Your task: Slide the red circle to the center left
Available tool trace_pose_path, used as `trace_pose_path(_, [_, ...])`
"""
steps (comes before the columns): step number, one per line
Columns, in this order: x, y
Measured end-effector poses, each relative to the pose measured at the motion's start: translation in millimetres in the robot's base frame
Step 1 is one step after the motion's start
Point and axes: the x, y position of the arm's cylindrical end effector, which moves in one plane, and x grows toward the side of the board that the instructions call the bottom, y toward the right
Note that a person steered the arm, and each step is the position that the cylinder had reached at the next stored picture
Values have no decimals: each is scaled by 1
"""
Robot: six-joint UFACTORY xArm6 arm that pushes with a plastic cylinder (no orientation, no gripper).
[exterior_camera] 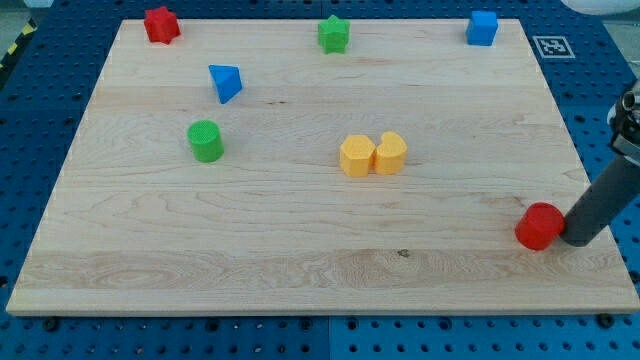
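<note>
Contact looks made, so the push itself is the step in hand: the red circular plastic block [540, 226] sits at the near right of the pale wooden desk [300, 270], and my tip [578, 238] stands just to its right, touching it or nearly so; the dark rod hides the exact meeting point. No fingers exist on this rig, so there is no opening or grasp to tell of. The rod leans up and to the right, out of the view's right edge.

Next, the move calls for a long slide leftward and slightly farther away, across most of the desk. I judge the two yellow blocks [372, 155], touching each other near the centre, and the green cylinder [205, 141] at centre left could obstruct the path, so the line should pass nearer than both.
</note>
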Motion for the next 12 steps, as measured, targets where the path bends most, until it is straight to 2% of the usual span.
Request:
trace_pose_path(1, [-2, -10])
trace_pose_path(6, [-14, -211])
trace_pose_path(7, [-22, -201])
trace_pose_path(8, [-52, -204])
trace_pose_path(9, [-69, -226])
trace_pose_path(12, [-69, -346])
